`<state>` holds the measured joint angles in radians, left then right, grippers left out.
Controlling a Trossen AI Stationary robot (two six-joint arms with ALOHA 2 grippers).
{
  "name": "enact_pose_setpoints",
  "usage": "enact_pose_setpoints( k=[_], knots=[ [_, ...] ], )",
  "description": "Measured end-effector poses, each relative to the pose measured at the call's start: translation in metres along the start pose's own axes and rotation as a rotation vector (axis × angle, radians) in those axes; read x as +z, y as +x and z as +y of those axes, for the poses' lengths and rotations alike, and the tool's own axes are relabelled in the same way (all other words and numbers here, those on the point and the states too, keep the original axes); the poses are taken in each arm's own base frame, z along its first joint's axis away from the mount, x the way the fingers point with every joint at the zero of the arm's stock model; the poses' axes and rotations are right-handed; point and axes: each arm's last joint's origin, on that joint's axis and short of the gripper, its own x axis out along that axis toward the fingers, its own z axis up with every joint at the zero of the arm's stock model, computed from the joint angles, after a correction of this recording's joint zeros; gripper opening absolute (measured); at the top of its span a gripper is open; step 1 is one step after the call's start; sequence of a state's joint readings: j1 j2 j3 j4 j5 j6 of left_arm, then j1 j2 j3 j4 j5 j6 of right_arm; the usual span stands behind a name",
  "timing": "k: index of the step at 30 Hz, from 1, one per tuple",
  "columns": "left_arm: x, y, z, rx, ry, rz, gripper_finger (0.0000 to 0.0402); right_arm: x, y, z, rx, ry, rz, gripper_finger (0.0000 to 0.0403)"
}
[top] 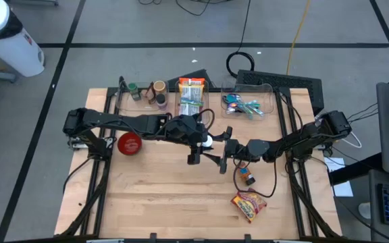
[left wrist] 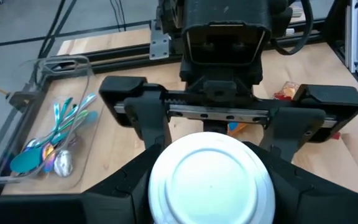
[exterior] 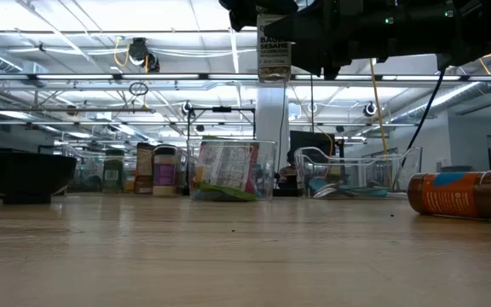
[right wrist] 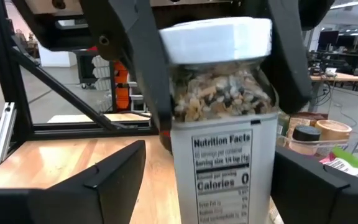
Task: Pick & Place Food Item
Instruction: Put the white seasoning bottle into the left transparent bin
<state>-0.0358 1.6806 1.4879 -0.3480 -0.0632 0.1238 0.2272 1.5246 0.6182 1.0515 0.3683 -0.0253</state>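
A clear seasoning jar (right wrist: pixel 221 112) with a white lid (left wrist: pixel 211 185) and a nutrition label hangs upright high over the middle of the table (top: pixel 154 202). It also shows in the low view as the jar (exterior: pixel 273 53), far above the wood. My left gripper (top: pixel 205 140) comes from the table's left and is shut on it. My right gripper (right wrist: pixel 210 186) faces it from the right, open, its fingers (right wrist: pixel 114 180) standing either side of the jar's lower body with gaps showing. My left gripper pinches the jar's upper body just under the lid (right wrist: pixel 166 81) between its two fingers (right wrist: pixel 138 68). They come slanting down from the table's left. The jar is upright, lid up, lifted clear of the table.
Three clear bins stand along the far edge: jars (top: pixel 146 93), snack packets (top: pixel 191 98) and cutlery (top: pixel 248 104). A red bowl (top: pixel 130 143) sits under the left arm. An orange spice bottle (top: pixel 247 177) and a snack bag (top: pixel 248 206) lie at the near right.
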Motion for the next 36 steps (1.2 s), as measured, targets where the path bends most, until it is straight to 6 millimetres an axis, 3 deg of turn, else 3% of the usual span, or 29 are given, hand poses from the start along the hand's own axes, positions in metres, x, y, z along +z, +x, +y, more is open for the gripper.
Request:
enact_pose_setpoints(
  k=[10,18,24,29,36],
  knots=[
    [-0.003,-0.026,0.017,0.084,-0.061,0.075,0.0202,-0.005,-0.003,0.000,-0.041,-0.023,0.028,0.0290],
    [-0.025,-0.032,0.027,0.142,-0.106,0.172,0.0202,-0.009,-0.006,-0.002,-0.063,-0.009,0.034,0.0289],
    [-0.035,-0.064,0.043,0.200,-0.172,0.101,0.0202,-0.009,-0.006,-0.003,-0.069,-0.008,0.037,0.0289],
    [-0.047,-0.105,0.055,0.268,-0.241,0.007,0.0202,-0.009,-0.005,-0.003,-0.071,-0.007,0.035,0.0290],
    [-0.075,-0.147,0.057,0.365,-0.319,-0.055,0.0202,-0.008,-0.005,-0.003,-0.071,-0.006,0.032,0.0290]
  ],
)
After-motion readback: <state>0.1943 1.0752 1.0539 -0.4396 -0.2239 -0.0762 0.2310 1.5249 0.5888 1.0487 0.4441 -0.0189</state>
